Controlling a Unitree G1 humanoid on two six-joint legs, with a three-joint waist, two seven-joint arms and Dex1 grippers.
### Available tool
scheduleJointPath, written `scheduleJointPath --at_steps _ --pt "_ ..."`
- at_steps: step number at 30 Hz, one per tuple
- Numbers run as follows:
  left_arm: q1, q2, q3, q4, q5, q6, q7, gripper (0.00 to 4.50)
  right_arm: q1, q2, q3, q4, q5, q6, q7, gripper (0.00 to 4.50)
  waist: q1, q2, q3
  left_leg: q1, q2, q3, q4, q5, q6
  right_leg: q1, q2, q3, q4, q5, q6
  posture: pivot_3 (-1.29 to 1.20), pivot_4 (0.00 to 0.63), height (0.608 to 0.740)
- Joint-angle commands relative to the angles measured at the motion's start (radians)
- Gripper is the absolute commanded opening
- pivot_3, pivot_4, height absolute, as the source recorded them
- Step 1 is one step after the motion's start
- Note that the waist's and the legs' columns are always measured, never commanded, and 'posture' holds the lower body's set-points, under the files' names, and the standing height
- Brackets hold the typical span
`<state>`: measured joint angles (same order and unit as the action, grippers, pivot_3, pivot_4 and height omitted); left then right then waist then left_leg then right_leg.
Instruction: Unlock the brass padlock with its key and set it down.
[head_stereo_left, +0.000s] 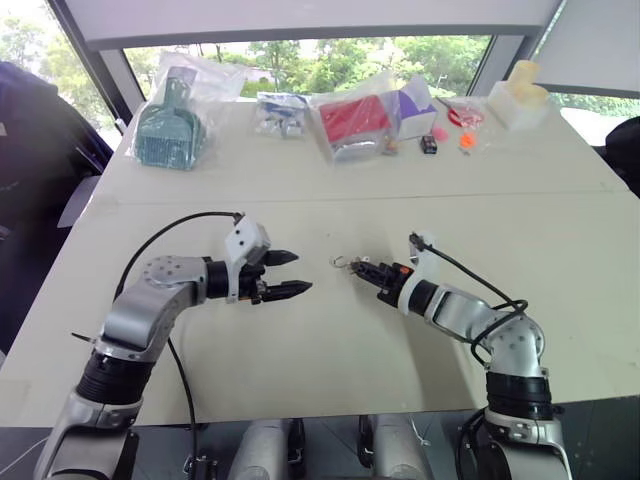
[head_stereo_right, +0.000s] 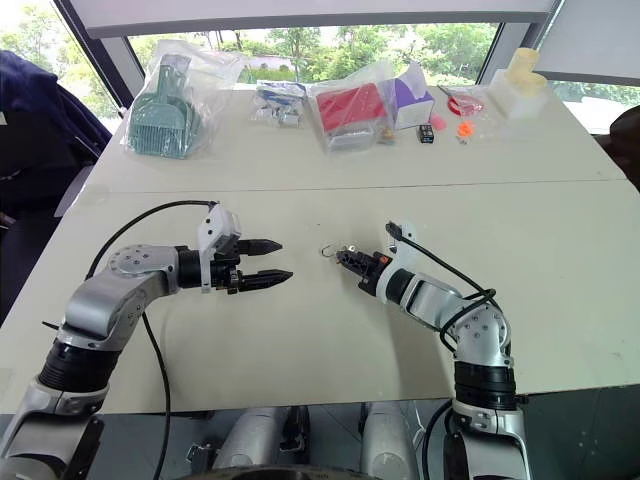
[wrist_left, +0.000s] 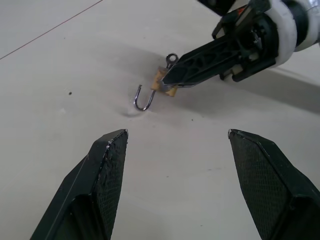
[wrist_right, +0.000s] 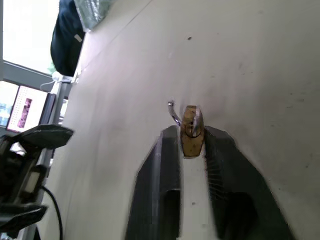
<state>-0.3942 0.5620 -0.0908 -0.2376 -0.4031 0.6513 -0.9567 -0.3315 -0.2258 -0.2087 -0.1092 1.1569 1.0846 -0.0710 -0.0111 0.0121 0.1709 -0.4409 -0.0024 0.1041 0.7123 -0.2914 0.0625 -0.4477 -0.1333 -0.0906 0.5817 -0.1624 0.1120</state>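
Note:
The brass padlock (wrist_right: 191, 142) lies low on the white table (head_stereo_left: 320, 350), near its middle. Its thin silvery shackle (wrist_left: 144, 100) is swung open like a hook, with the tip at the tabletop. The key's small ring (wrist_left: 172, 59) sticks out at the padlock's other end. My right gripper (head_stereo_left: 358, 268) is shut on the padlock, one black finger (wrist_right: 160, 175) close against each side of the body. My left gripper (head_stereo_left: 290, 273) hovers a short way to the left, open and empty, pointing at the padlock.
Along the table's far edge lie a bagged green scoop (head_stereo_left: 170, 125), a bagged red item (head_stereo_left: 355, 120), a purple box (head_stereo_left: 415, 105), a small black item (head_stereo_left: 429, 144) and white containers (head_stereo_left: 520, 95). A dark jacket (head_stereo_right: 30, 110) hangs at the far left.

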Motion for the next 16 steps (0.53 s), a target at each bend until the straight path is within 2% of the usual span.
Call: scheduleJointPath --at_steps 1,5,8,10,12,16 --pt "0.001 0.002 0.022 -0.027 -0.011 -0.008 0.025 3.32 -0.013 -0.030 -0.018 -0.039 -0.002 0.009 0.024 2.35 -0.001 0.000 0.000 0.000 0.000 0.000 0.000 0.000 0.000 0.000 0.000 0.000 0.000 0.000 0.000 0.00 0.150 0.735" --pt "0.011 0.016 0.034 -0.028 -0.022 -0.009 0.034 3.32 0.021 -0.122 -0.036 -0.131 0.035 0.056 0.078 4.31 0.003 0.000 0.000 0.000 0.000 0.000 0.000 0.000 0.000 0.000 0.000 0.000 0.000 0.000 0.000 0.00 0.150 0.735" --pt "0.039 0.031 0.057 -0.044 -0.041 -0.008 0.032 3.32 0.068 -0.206 -0.096 -0.228 0.124 0.087 0.099 4.41 0.001 0.000 0.000 0.000 0.000 0.000 0.000 0.000 0.000 0.000 0.000 0.000 -0.001 0.000 0.000 0.00 0.150 0.735" --pt "0.065 0.039 0.080 -0.058 -0.064 0.011 0.041 3.32 0.135 -0.308 -0.119 -0.332 0.105 0.085 0.169 4.41 0.002 0.000 0.000 0.000 0.000 0.000 -0.002 0.000 0.000 -0.001 0.000 0.000 -0.002 0.000 0.000 0.00 0.150 0.735" --pt "0.097 0.042 0.102 -0.081 -0.088 0.038 0.059 3.32 0.233 -0.416 -0.142 -0.432 0.058 0.043 0.302 4.41 0.006 0.001 0.000 -0.001 0.000 0.000 -0.002 0.000 0.000 -0.001 0.000 0.000 -0.002 0.000 0.000 0.00 0.150 0.735" --pt "0.168 0.033 0.127 -0.157 -0.115 0.059 0.106 3.32 0.385 -0.526 -0.230 -0.474 -0.007 -0.054 0.476 4.41 0.006 0.000 0.000 0.000 0.000 0.000 -0.003 -0.003 0.005 0.000 0.000 0.000 -0.003 0.000 0.000 0.00 0.150 0.735"
